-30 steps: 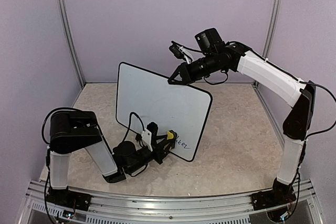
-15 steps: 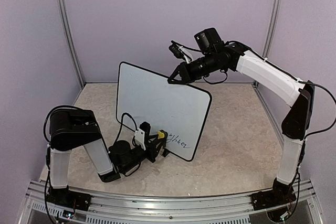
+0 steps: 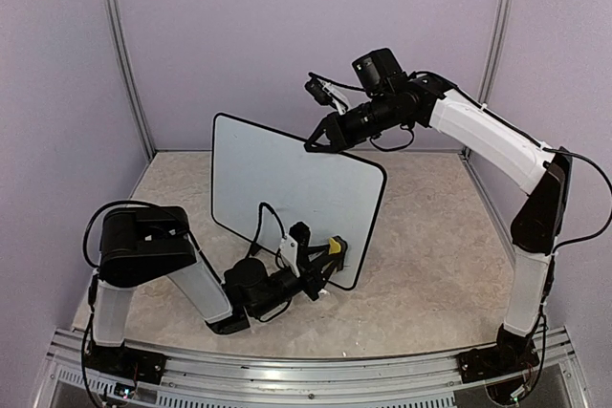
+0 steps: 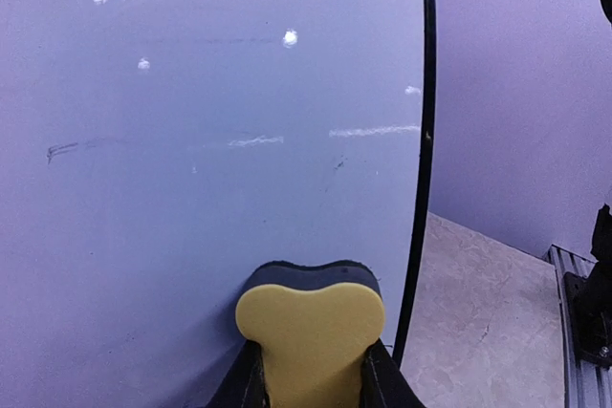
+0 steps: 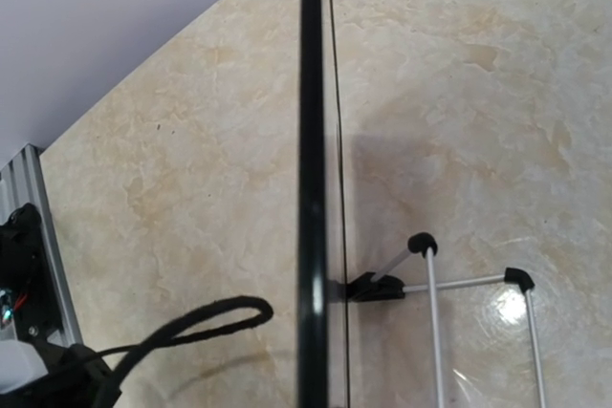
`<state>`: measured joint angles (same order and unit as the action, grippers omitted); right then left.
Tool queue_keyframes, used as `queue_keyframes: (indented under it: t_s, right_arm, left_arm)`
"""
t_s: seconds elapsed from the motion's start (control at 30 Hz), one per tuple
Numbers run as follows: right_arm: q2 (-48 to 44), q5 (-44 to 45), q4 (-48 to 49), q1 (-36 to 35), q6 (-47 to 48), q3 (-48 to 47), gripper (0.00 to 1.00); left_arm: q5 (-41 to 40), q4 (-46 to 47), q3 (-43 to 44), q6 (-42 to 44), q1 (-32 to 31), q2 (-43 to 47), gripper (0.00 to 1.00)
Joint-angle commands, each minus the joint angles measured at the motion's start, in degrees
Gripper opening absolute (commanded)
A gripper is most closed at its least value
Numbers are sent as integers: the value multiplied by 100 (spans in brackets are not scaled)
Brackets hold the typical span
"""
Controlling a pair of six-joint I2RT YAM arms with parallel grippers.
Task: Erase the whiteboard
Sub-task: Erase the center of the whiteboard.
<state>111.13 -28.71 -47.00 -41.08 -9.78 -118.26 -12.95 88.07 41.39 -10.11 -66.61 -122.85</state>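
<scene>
The whiteboard [image 3: 287, 188] stands upright in the middle of the table, white with a thin black frame. My left gripper [image 3: 330, 253] is shut on a yellow eraser [image 3: 336, 246] and presses it against the board's lower right corner. In the left wrist view the eraser [image 4: 308, 327] has its dark felt on the board [image 4: 210, 140], beside the black frame; only faint smudges show on the surface. My right gripper [image 3: 314, 146] is at the board's top edge and holds it. The right wrist view looks down along that edge [image 5: 311, 140]; its fingers are out of frame.
The board's wire stand [image 5: 432, 293] rests on the beige table [image 3: 430, 265] behind it. A black cable loop [image 5: 210, 317] lies in front of the board. Purple walls with metal posts enclose the back and sides. An aluminium rail [image 3: 287, 370] runs along the near edge.
My left gripper swept the eraser left, then right along the board's bottom edge. The handwriting seen at the lower right no longer shows. The right arm has barely moved.
</scene>
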Motion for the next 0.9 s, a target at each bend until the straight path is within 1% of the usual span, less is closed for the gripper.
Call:
queue_keyframes:
  t_s: [0.0,0.13,0.27,0.57,0.63,0.7,0.77,0.87]
  right_arm:
    - [326,-182,-1103,-346,-11,188,0]
    - [234,-84,-1181,-342,35,220,0]
    - [144,-59,-1229,-342,107,224,0]
    - [-109,12,-1285,-354,247,501,0]
    - [-141,37,-1298,-352,257,562,0]
    - [-142,70,-1306,-354,242,565,0]
    - [-102,69,-1302,-357,226,554,0]
    - [-21,-18,-1290,-349,168,504,0]
  left_arm:
    - [-326,-367,-167,-62,239,2,11]
    - [-669,-280,-655,-311,613,153,11]
    - [-848,-246,-995,-443,908,281,12]
    - [-1082,-421,-862,-223,865,233,11]
    - [-1137,-338,-896,-195,909,243,11]
    - [-1022,-169,-965,-249,961,244,11]
    - [-673,-57,-956,-316,952,235,11]
    - [-165,67,-790,-216,708,197,12]
